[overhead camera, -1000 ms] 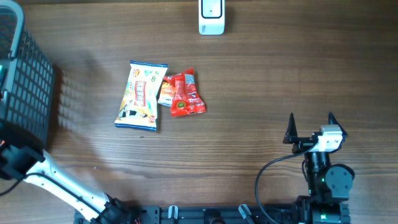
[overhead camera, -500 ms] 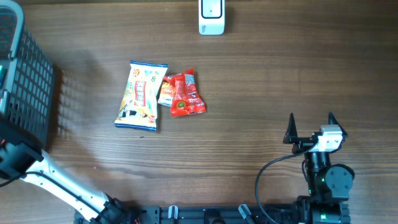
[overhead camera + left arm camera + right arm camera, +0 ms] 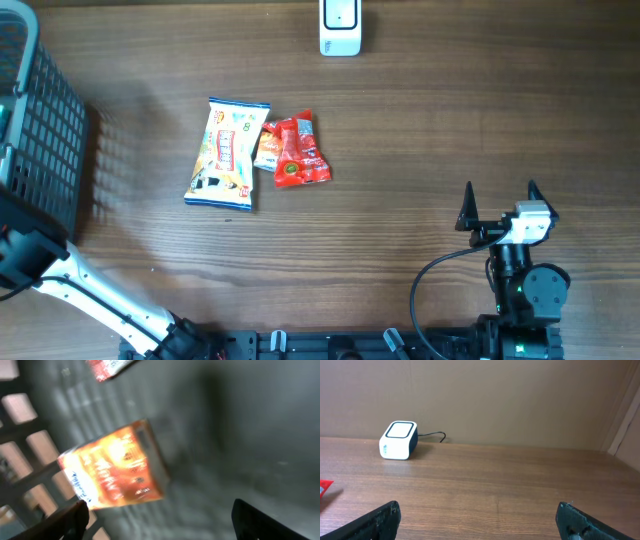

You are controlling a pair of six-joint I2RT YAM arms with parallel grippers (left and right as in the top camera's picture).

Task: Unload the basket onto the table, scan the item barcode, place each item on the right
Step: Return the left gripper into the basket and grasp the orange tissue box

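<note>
Items for scanning lay in two places, none at the barcode scanner (image 3: 340,28). An orange carton (image 3: 117,467), blurred, sat inside the mesh basket (image 3: 50,130), far to the scanner's left. The left gripper (image 3: 160,516) hung over it, fingers spread wide with nothing between them. A yellow snack packet (image 3: 228,153) and a red packet (image 3: 295,150), touching each other, lay on the table (image 3: 450,120), nearer the robot than the scanner and a little to its left. The right gripper (image 3: 500,192), also wide open and empty, stood well to the scanner's right. Pick-up seemed the step in hand. Next, a gripper would need to close on one item, carry it to the scanner and turn its barcode toward the window.
</note>
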